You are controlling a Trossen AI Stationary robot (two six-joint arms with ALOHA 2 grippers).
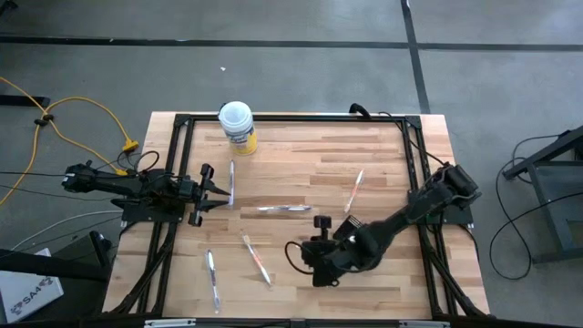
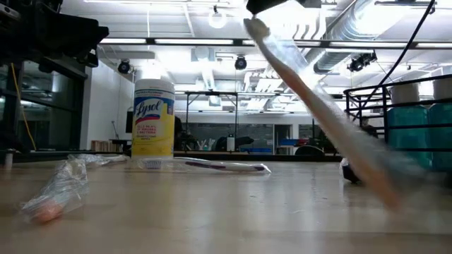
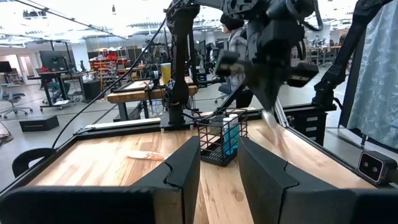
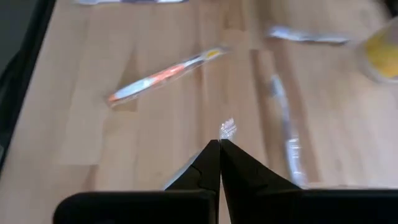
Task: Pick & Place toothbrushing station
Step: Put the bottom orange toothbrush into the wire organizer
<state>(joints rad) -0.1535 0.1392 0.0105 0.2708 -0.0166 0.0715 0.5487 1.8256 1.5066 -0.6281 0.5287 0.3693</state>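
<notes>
High view: two dark arms over a pale wooden tabletop (image 1: pixel 301 164) strewn with wrapped toothbrushes.
Jaws of the right gripper (image 4: pixel 219 143) pressed together, pinching a clear-wrapped toothbrush (image 2: pixel 318 106), hanging tilted. Jaws of the left gripper (image 3: pixel 219 142) spread, empty, at the tabletop's left side. Toothbrushing station: cannot tell where.

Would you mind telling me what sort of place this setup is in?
Probably a robotics lab or workshop: a concrete floor around the wooden table, exposed ceiling ducts, and workbenches beyond.
</notes>
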